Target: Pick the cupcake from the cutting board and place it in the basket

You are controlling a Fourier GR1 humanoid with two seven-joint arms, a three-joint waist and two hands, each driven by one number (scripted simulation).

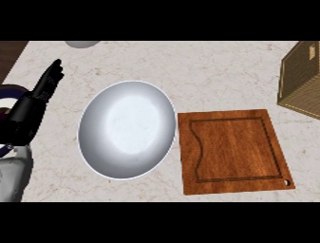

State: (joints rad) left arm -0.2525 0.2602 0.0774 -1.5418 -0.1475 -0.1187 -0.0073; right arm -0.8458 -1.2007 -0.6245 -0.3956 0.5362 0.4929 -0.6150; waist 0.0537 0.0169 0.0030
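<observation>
1. As the head view looks steeply down, the pale marbled surface (211, 66) carries a wooden cutting board (234, 151) near its front edge, right of the middle.
2. The top of the cutting board is bare; the cupcake cannot be seen anywhere in the view.
3. A woven basket (311, 80) stands at the right edge of the surface, toward the far side, apart from the cutting board. Its inside is not visible from here.
4. A white bowl (126, 129) lies just beside the left edge of the cutting board.
5. The left hand (37, 97) is at the left edge of the surface, with straight fingers (53, 71) pointing to the far side, and it holds nothing.
6. The right hand is not in the view.
7. A small grey round object (83, 43) shows partly at the far edge.
</observation>
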